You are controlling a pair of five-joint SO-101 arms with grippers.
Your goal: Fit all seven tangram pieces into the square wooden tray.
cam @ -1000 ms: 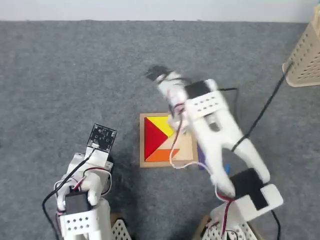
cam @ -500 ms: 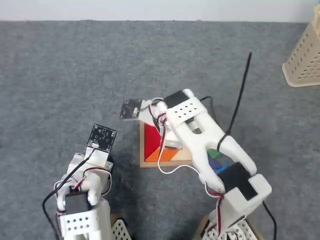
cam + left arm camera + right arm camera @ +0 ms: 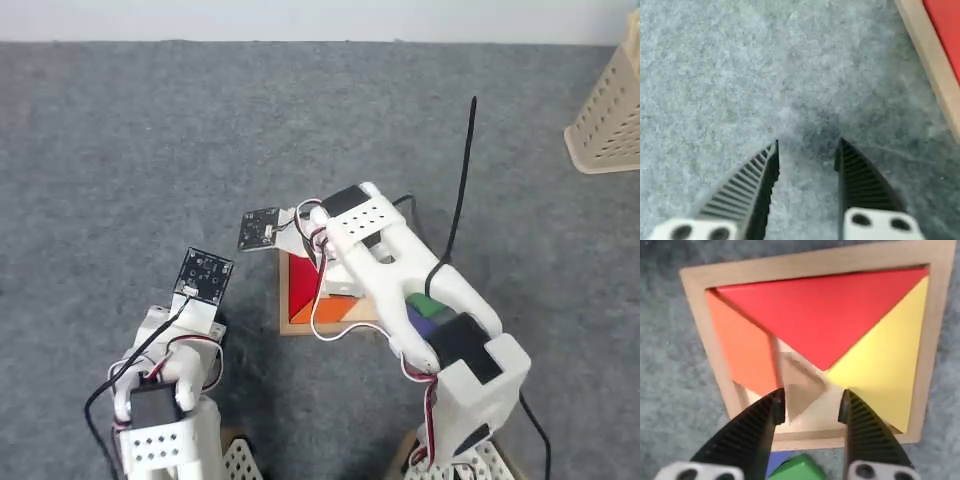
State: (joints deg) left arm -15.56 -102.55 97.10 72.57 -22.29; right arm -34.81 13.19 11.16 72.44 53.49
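Left claw (image 3: 807,145): released, empty, over open grey carpet (image 3: 715,60) beside the tray (image 3: 284,305) rim.
Tray: red piece (image 3: 825,315), orange piece (image 3: 742,350) and yellow piece (image 3: 885,370) seated; bare wood along one edge.
Right claw (image 3: 812,395): released, empty, above that gap.
Green piece (image 3: 425,303), blue piece (image 3: 427,323): on carpet just right of the tray.

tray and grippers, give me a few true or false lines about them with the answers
1. The red triangle lies in the tray. True.
2. All seven pieces are in the tray. False: the green piece and the blue piece lie outside its rim, and bare wood shows inside.
3. The right gripper grips a piece. False: it is open and empty above the tray.
4. The left gripper is open over the carpet. True.
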